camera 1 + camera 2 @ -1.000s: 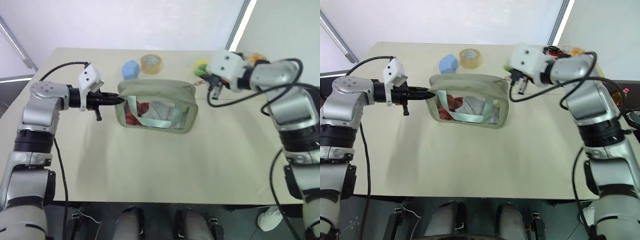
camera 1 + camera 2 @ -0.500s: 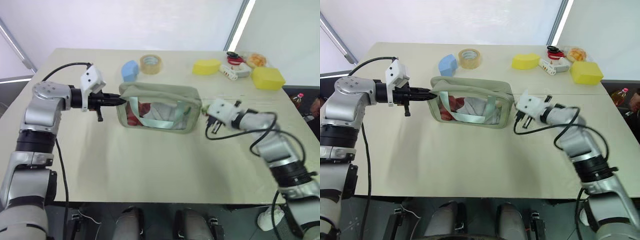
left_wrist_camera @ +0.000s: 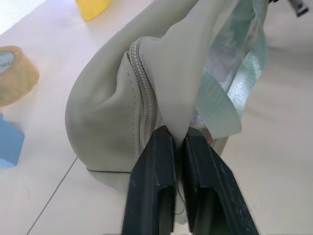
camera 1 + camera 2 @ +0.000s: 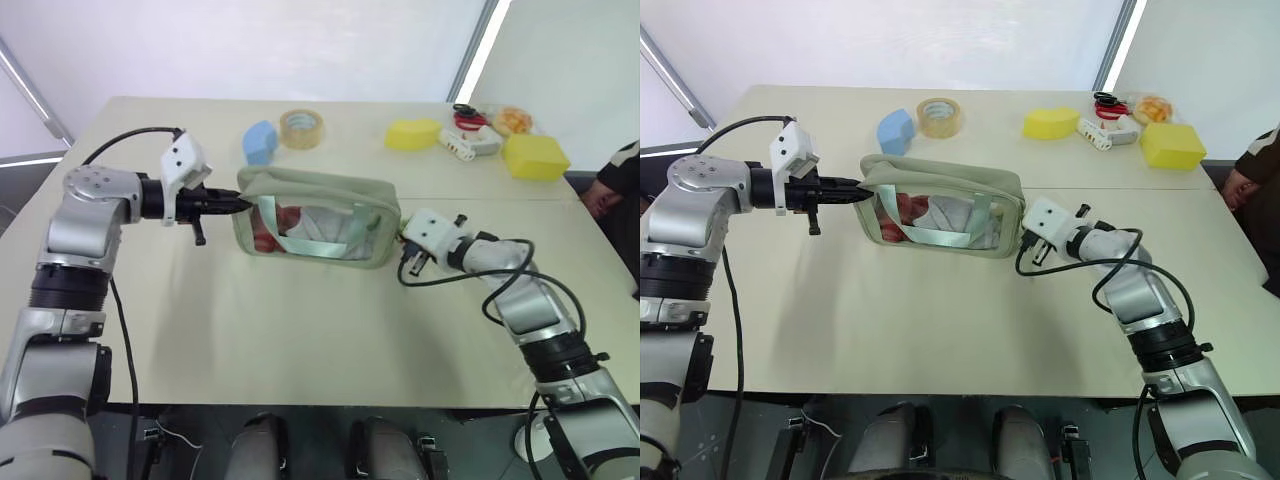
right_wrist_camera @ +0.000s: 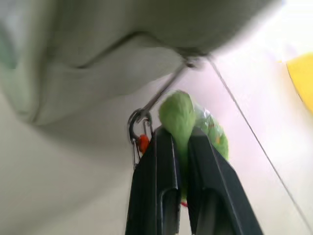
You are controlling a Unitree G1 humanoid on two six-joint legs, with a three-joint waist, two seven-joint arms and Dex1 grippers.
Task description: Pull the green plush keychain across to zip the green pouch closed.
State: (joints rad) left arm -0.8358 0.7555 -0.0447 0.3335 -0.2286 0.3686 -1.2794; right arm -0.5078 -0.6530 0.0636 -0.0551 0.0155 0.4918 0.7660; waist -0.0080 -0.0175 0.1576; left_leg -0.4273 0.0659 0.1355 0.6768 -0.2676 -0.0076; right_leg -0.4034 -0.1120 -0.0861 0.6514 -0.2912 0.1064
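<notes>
While the green pouch [image 4: 318, 218] rests on the tabletop [image 4: 300, 330], its left end is pinched by the left gripper [image 3: 177, 142] fingers. At its right end, the green plush keychain [image 5: 182, 115] is pinched by the right gripper [image 5: 180, 139] fingers.

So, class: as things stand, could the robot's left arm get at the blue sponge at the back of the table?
Probably not right away. The left end effector is pinching an end fold of the green pouch, so it would have to let go first. Past that, the tabletop toward the blue sponge looks open.
</notes>
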